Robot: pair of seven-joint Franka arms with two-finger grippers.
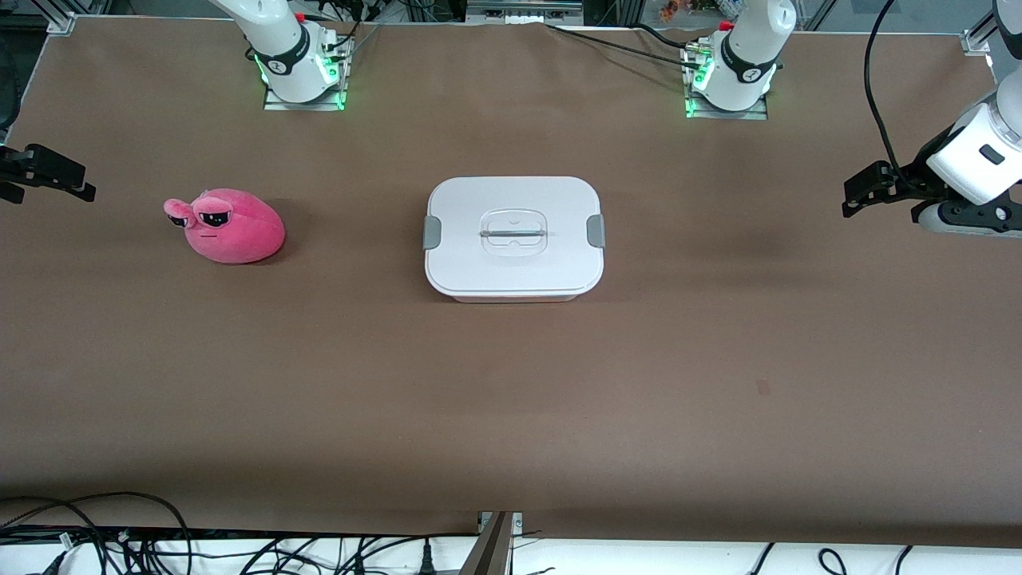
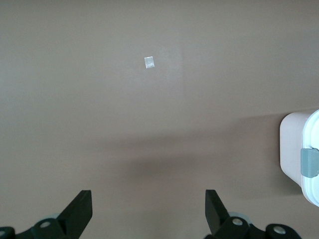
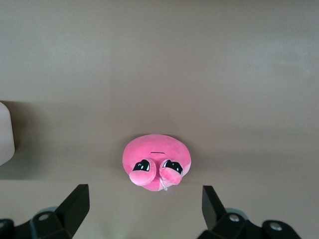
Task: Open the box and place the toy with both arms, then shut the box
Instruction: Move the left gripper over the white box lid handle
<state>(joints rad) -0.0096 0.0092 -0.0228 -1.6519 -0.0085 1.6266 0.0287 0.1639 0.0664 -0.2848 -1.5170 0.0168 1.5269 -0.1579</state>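
The box (image 1: 515, 238) stands shut in the middle of the table, its white lid held by grey side clips (image 1: 596, 231), with a clear recessed handle on top. The pink plush toy (image 1: 227, 225) sits on the table toward the right arm's end, apart from the box. My right gripper (image 1: 56, 180) hovers open at that end; in its wrist view the open gripper (image 3: 144, 204) frames bare table just short of the toy (image 3: 157, 162). My left gripper (image 1: 866, 188) hangs open over the table's other end, and its wrist view shows it (image 2: 148, 209) empty with the box's end (image 2: 299, 154) off to one side.
The brown table (image 1: 511, 399) spreads wide around both things. A small pale patch (image 2: 149, 62) lies on it near the left arm's end. Cables (image 1: 120, 543) run along the edge nearest the front camera. The arm bases (image 1: 303, 72) (image 1: 730, 80) stand farthest from that camera.
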